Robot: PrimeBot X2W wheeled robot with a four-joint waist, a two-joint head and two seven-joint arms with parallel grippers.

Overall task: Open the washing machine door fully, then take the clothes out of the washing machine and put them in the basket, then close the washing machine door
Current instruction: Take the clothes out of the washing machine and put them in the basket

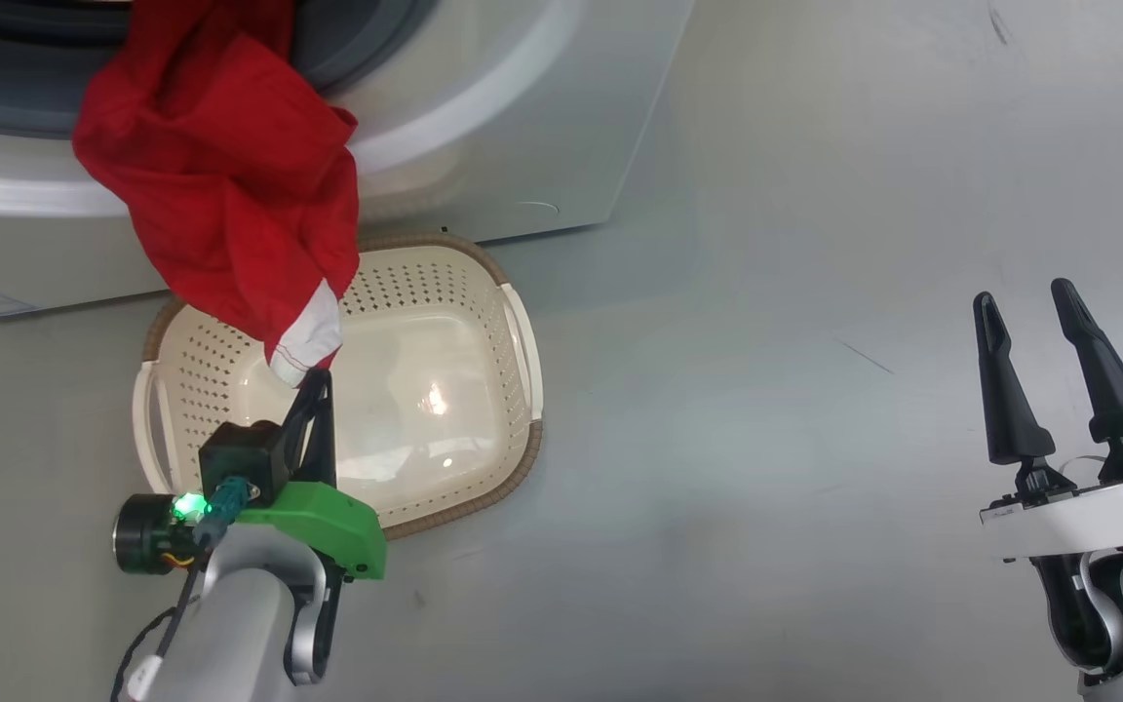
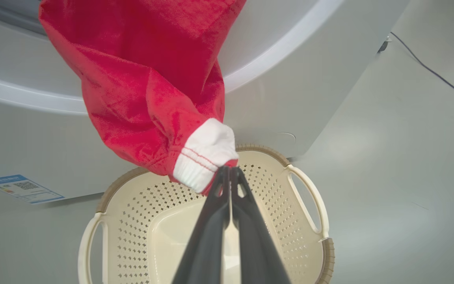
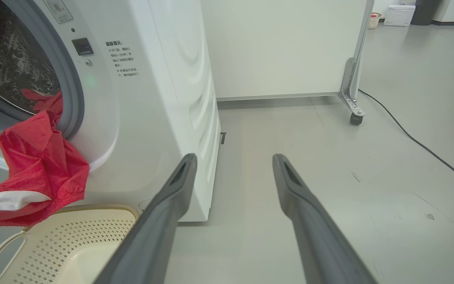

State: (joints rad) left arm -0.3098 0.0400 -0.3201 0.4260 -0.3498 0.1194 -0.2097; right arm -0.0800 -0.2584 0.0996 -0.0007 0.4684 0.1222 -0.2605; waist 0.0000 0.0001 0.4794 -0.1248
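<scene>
Left tool (image 2: pixel 230 170) clamps the red clothes (image 1: pixel 220 185) by, seemingly, a white cuff; right tool (image 1: pixel 1022 292) gapes empty

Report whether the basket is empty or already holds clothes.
Empty: the basket shows a bare floor; the red garment hangs above it, pinched by the left gripper.

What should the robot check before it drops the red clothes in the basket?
1. Left jaws shut on the clothes' white cuff: ok.
2. Cuff above the basket: ok.
3. Room in the basket: ok.
4. Clothes fully out of the washing machine: not ok, the top lies inside it.
5. Right jaws open, off to the side: ok.
</scene>
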